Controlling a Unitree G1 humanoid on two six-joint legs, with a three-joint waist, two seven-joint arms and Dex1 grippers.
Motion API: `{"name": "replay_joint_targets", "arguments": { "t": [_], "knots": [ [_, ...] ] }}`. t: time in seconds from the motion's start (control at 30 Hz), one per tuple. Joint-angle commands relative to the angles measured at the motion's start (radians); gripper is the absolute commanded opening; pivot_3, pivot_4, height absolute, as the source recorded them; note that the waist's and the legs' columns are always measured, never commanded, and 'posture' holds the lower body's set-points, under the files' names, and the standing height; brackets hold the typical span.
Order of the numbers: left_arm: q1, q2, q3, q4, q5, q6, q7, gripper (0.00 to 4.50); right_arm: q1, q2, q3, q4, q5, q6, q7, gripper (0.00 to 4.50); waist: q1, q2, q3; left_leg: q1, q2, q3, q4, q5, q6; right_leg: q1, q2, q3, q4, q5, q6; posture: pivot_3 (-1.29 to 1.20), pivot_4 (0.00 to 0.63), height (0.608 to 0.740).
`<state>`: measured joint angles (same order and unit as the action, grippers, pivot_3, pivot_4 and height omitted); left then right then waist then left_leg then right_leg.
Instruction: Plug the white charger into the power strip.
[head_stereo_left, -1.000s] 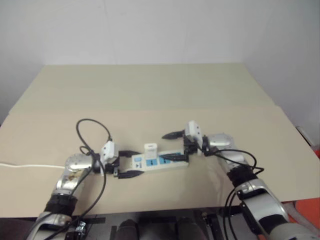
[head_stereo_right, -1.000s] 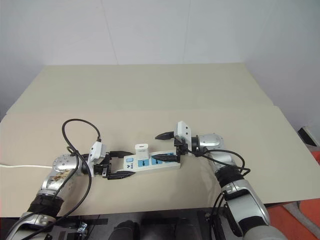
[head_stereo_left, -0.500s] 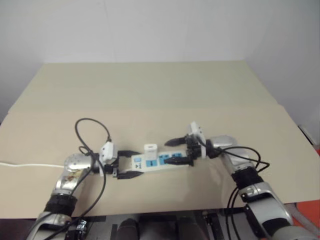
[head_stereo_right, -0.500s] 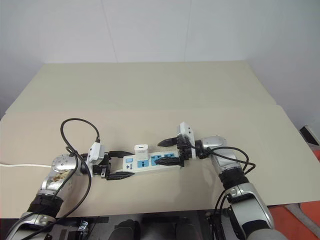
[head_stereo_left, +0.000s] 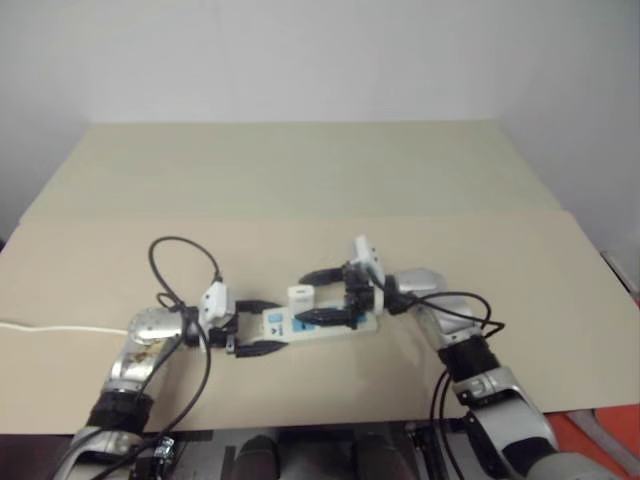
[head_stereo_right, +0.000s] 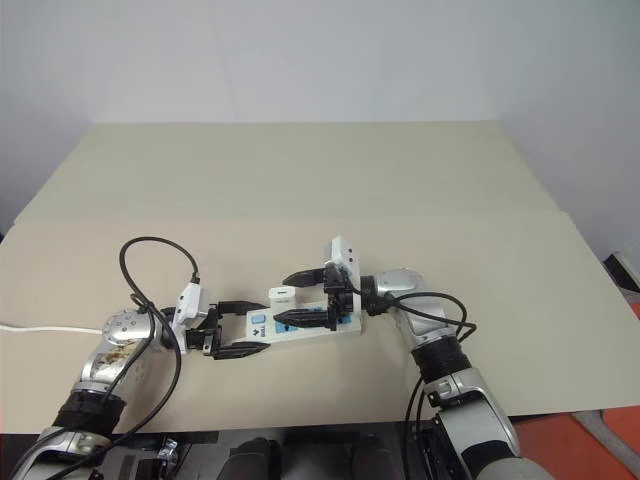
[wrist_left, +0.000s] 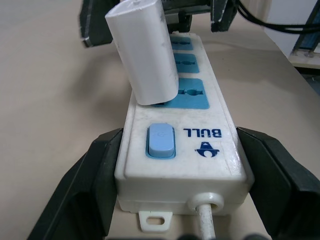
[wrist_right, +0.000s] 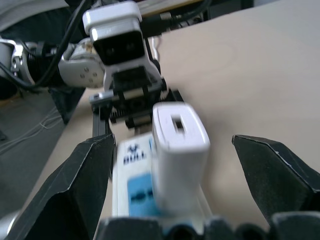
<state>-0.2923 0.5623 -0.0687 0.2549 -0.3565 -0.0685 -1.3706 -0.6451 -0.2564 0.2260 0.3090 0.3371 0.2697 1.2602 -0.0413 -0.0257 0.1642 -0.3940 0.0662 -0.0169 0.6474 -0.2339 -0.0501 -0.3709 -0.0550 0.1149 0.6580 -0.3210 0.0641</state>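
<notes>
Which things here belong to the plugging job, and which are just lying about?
Job:
- charger, standing tilted in the strip's socket
- power strip
- left pincer, clamping the strip's switch end
- right pincer, open around the charger

Lying about:
- table

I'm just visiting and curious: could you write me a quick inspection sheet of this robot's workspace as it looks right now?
Surface: beige table, bare beyond the work area.
Job's things: white charger stands tilted in a blue socket of the power strip.
Clutter: nothing seen.
Grippers: left gripper shut on the strip's switch end; right gripper open, a finger on either side of the charger.
Cables: thin white cord runs off the table's left edge; black cable loops over the left arm.
Surroundings: plain pale wall.
</notes>
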Motion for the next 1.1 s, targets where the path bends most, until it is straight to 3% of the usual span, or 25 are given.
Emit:
{"name": "replay_joint_targets", "arguments": {
  "t": [0.03, 0.2, 0.23, 0.3, 0.57, 0.6, 1.1],
  "knots": [
    [0.023, 0.006, -0.019, -0.009, 0.016, 0.015, 0.0, 3.26, -0.016, 0.015, -0.004, -0.03, 0.012, 0.012, -0.009, 4.49, 0.0, 0.0, 0.0, 0.0, 0.0, 0.0, 0.0, 0.0, 0.0, -0.001, 0.0, 0.0, 0.0, 0.0, 0.0, 0.0, 0.15, 0.74],
    [0.029, 0.005, -0.017, -0.018, 0.016, 0.015, 0.004, 3.26, -0.036, 0.006, -0.016, 0.001, 0.015, 0.037, 0.005, 4.49, -0.001, 0.0, 0.0, 0.0, 0.0, 0.0, 0.0, 0.0, 0.0, -0.001, 0.0, 0.0, 0.0, 0.0, 0.0, 0.0, 0.15, 0.74],
    [0.031, 0.005, -0.017, -0.018, 0.016, 0.014, 0.005, 3.26, -0.039, 0.003, -0.019, 0.006, 0.015, 0.038, 0.007, 4.32, -0.001, 0.0, 0.0, 0.0, 0.0, 0.0, 0.0, 0.0, 0.0, -0.001, 0.0, 0.0, 0.0, 0.0, 0.0, 0.0, 0.15, 0.74],
    [0.034, 0.004, -0.017, -0.019, 0.017, 0.011, 0.006, 3.26, -0.042, -0.002, -0.022, 0.016, 0.015, 0.04, 0.011, 3.91, -0.001, 0.0, 0.0, 0.0, 0.0, 0.0, -0.001, 0.0, 0.0, -0.001, 0.0, 0.0, 0.0, 0.0, 0.0, 0.0, 0.15, 0.74],
    [0.033, 0.001, -0.019, -0.019, 0.017, 0.009, 0.007, 3.26, -0.037, -0.019, -0.021, 0.025, 0.015, 0.047, 0.041, 1.26, -0.001, 0.0, 0.0, -0.001, 0.0, 0.0, -0.001, 0.0, 0.0, -0.001, 0.0, 0.0, -0.001, 0.0, 0.0, 0.0, 0.15, 0.74],
    [0.032, 0.001, -0.019, -0.018, 0.018, 0.008, 0.007, 3.26, -0.034, -0.02, -0.02, 0.025, 0.013, 0.044, 0.045, 1.09, -0.001, 0.0, 0.0, -0.001, 0.0, 0.0, -0.001, 0.0, 0.0, -0.001, 0.0, 0.0, -0.001, 0.0, 0.0, 0.0, 0.15, 0.74],
    [0.022, -0.001, -0.022, -0.012, 0.016, 0.014, 0.003, 3.26, 0.025, -0.006, -0.005, 0.079, -0.018, -0.278, 0.127, 1.09, 0.0, 0.0, 0.0, -0.001, 0.0, 0.0, -0.001, 0.0, 0.0, -0.001, 0.0, 0.0, -0.001, 0.0, 0.0, 0.0, 0.15, 0.74]
  ]
}}
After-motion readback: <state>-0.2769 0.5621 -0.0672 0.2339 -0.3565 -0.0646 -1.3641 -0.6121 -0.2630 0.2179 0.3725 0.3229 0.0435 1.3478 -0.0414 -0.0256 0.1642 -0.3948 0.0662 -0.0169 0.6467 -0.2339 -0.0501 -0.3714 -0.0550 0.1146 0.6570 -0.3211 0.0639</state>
